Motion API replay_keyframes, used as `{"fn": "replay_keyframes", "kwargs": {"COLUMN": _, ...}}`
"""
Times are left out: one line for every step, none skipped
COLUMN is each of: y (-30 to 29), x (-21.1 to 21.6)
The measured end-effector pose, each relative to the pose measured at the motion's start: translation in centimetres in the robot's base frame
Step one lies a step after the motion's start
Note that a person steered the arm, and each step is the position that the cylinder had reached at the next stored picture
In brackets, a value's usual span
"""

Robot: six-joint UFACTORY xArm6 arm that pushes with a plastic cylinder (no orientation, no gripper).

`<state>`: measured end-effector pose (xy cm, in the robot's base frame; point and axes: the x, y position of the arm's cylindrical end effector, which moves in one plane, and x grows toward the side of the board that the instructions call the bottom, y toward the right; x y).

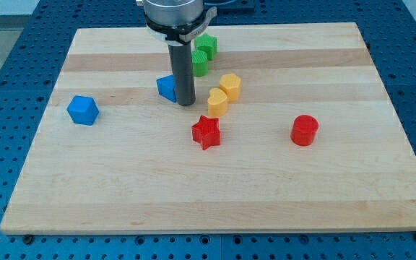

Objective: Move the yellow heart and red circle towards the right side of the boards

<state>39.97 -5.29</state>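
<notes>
On the bench [85, 180], the rod's tip [185, 103], with no claw showing, rests just left of the yellow heart [217, 102], while the red circle [304, 130] sits well right of that heart.

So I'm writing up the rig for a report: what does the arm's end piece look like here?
No fingers at all: a straight, smooth, dark grey cylindrical rod ending in my tip. The rod hangs from a wider round silver-grey metal collar with a dark band beneath it, cut off by the view's top. No cables or markings show.
</notes>
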Motion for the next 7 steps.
{"fn": "replay_keyframes", "kwargs": {"y": 2.2, "x": 0.7}}
{"fn": "replay_keyframes", "kwargs": {"y": 3.0, "x": 0.8}}
{"fn": "replay_keyframes", "kwargs": {"y": 5.5, "x": 0.8}}
{"fn": "replay_keyframes", "kwargs": {"y": 8.8, "x": 0.8}}
{"fn": "replay_keyframes", "kwargs": {"y": 12.0, "x": 0.8}}
{"fn": "replay_keyframes", "kwargs": {"y": 13.4, "x": 0.8}}
{"fn": "replay_keyframes", "kwargs": {"y": 12.7, "x": 0.8}}
